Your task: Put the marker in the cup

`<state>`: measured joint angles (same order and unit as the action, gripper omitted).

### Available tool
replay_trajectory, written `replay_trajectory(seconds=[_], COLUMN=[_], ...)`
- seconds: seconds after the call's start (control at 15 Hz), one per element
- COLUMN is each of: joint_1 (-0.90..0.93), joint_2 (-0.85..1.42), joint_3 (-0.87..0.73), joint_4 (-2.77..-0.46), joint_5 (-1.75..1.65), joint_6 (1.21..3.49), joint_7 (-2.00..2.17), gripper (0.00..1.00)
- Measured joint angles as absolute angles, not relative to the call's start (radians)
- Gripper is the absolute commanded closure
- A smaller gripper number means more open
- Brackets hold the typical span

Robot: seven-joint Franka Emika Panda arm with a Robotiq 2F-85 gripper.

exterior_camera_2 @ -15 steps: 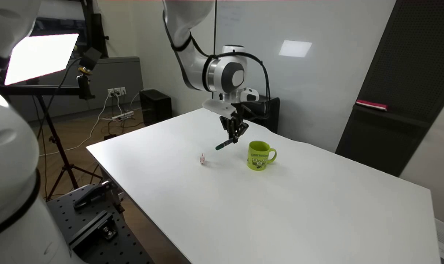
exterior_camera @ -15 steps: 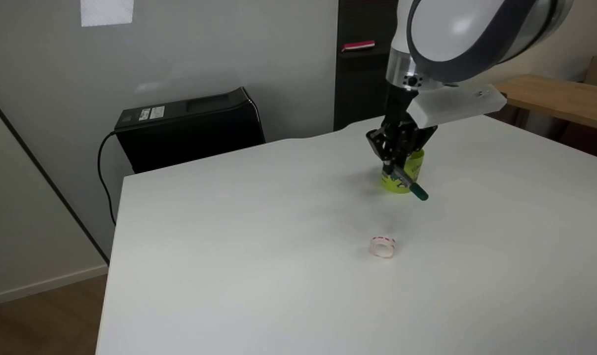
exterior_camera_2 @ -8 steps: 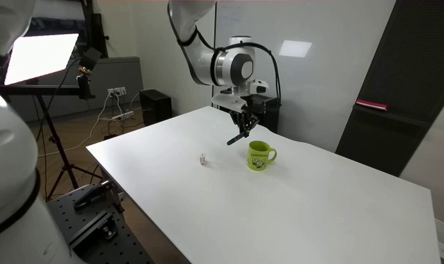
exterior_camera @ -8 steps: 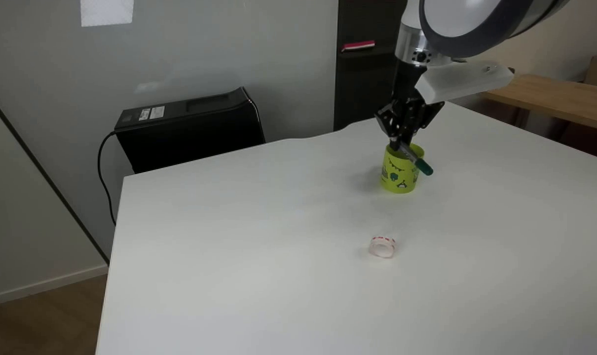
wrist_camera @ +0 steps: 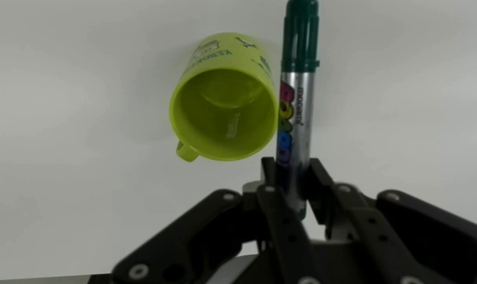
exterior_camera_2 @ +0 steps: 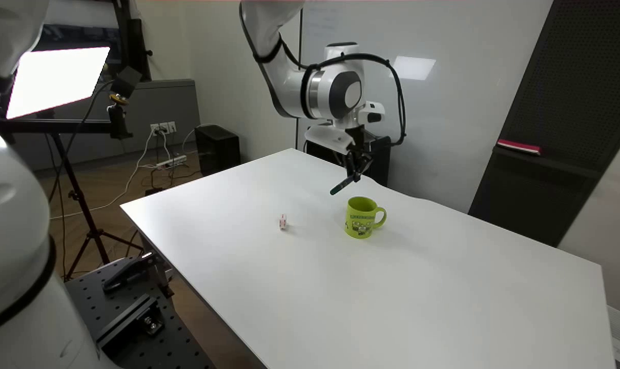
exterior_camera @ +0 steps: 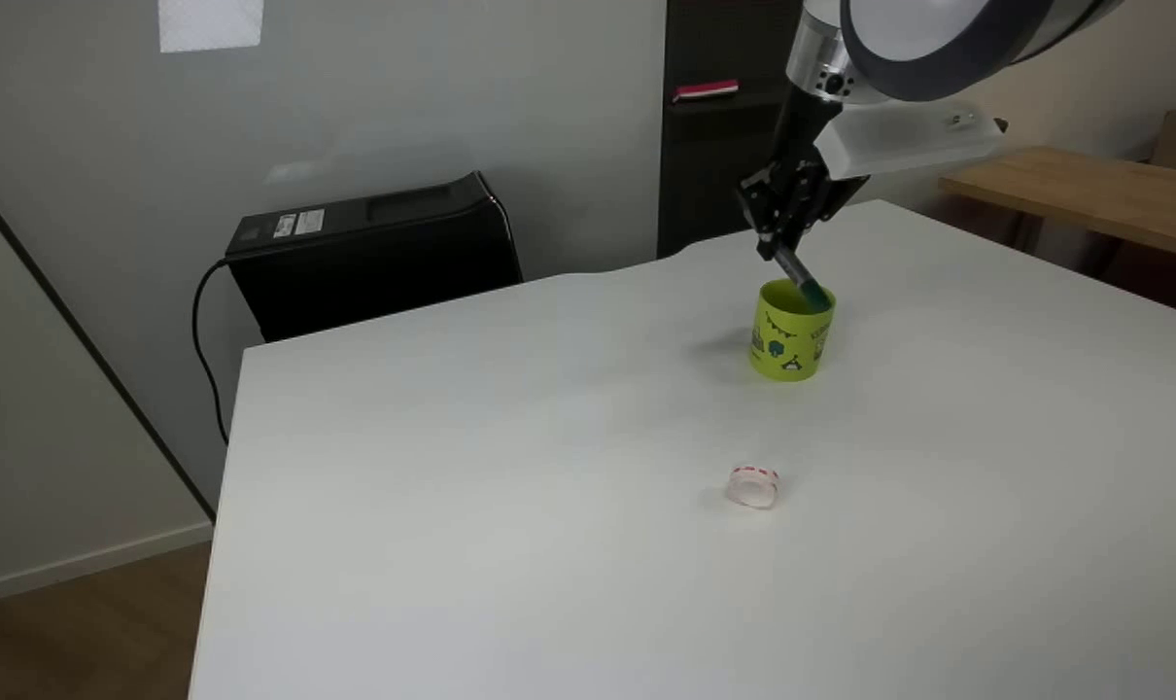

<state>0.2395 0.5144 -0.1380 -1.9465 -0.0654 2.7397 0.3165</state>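
The lime-green cup [exterior_camera: 784, 345] stands upright on the table with dark drawings on its side. It also shows in an exterior view [exterior_camera_2: 358, 220] with its handle to the right. In the wrist view the cup [wrist_camera: 228, 61] shows its open mouth with no object inside. My gripper [wrist_camera: 291, 173] is shut on the marker [wrist_camera: 297, 102], near its rear end. The marker has a silver body and a dark green cap. In an exterior view the marker [exterior_camera_2: 342, 185] slants cap-down above table height, apart from the cup. In the wrist view it overlaps the cup's right rim.
A small whitish ring with red marks [exterior_camera: 752, 488] lies on the white table [exterior_camera: 510, 506], also in an exterior view [exterior_camera_2: 283, 222]. A black box [exterior_camera: 374, 253] stands behind the table's far edge, near a whitish wall panel [exterior_camera: 432, 87].
My gripper has risen with the marker and moved rightward in one exterior view. The marker's cap, earlier in front of the cup, now shows at the cup's mouth. Cup and ring have not moved.
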Motion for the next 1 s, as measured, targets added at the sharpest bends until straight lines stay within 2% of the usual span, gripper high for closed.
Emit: replay_trajectory(seconds=[1.0], joint_1=[0.273], joint_2=[0.591], joint_3=[-0.257], joint_4=[-1.963], joint_5=[-0.073], joint_6=[3.016], joint_7=[0.32], gripper=[0.94])
